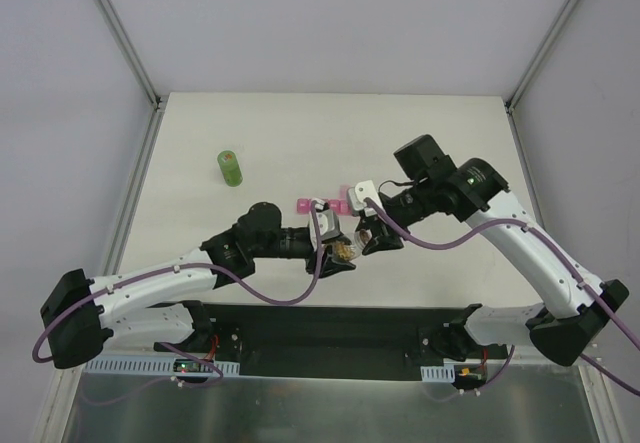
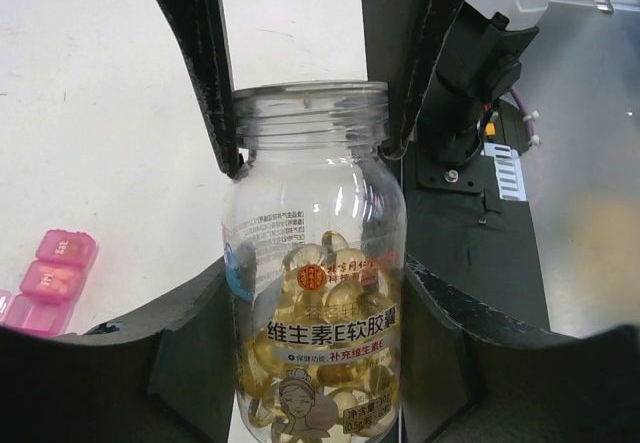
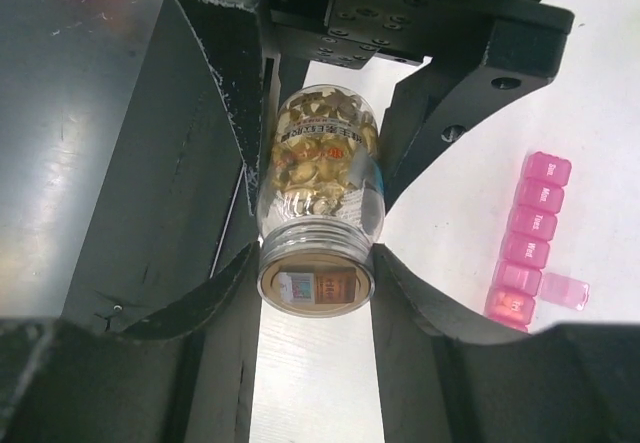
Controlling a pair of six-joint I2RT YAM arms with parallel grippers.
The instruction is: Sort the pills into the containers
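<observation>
A small clear bottle [image 2: 315, 263] with a bare threaded neck holds a heap of yellow-brown pills [image 2: 335, 298]. My left gripper [image 1: 340, 254] is shut on the bottle's body and holds it above the table's near edge. My right gripper [image 1: 368, 238] faces it, its fingers [image 2: 215, 93] pressed on both sides of the neck. In the right wrist view the bottle [image 3: 318, 193] points its mouth at the camera, pills [image 3: 325, 148] behind it. The pink containers strip [image 1: 303, 204] lies on the table just beyond both grippers, partly hidden; it also shows in the wrist views [image 2: 52, 281] [image 3: 530, 233].
A green cylindrical bottle [image 1: 230, 168] stands at the left of the table. One compartment of the pink strip has its lid [image 3: 566, 291] swung open. The black base plate [image 1: 330, 328] lies below the grippers at the near edge.
</observation>
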